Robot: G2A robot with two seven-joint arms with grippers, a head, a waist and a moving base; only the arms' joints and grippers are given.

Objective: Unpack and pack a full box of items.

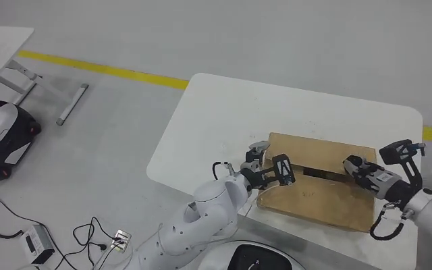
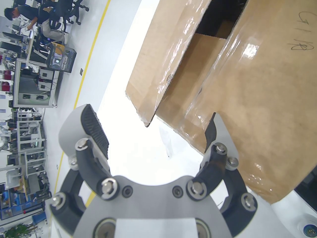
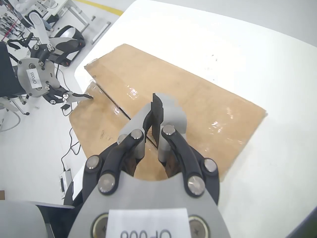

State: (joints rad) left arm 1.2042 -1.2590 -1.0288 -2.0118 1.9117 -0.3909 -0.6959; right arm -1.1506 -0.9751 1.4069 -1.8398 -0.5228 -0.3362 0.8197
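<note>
The cardboard box (image 1: 317, 185) was found lying on the white table (image 1: 270, 101), the left gripper (image 2: 151, 117) held spread at one end, the right gripper (image 3: 155, 108) clenched on nothing over the other.

Contents of the box (image 2: 260, 100): not determinable. Ahead of the left pincer (image 2: 149, 115), the gap (image 2: 223, 8) between the flaps is dark, and only a strip of inner cardboard can be made out inside. The box's end farthest from that pincer is cut off by the picture's edge. The right pincer (image 3: 158, 100) covers the seam directly beneath its pressed-together fingers (image 3: 173, 110). In the top view, the arm and the counter (image 1: 270, 108) behind the right pincer are cut off. Whether the left pincer touches a flap cannot be told.
</note>
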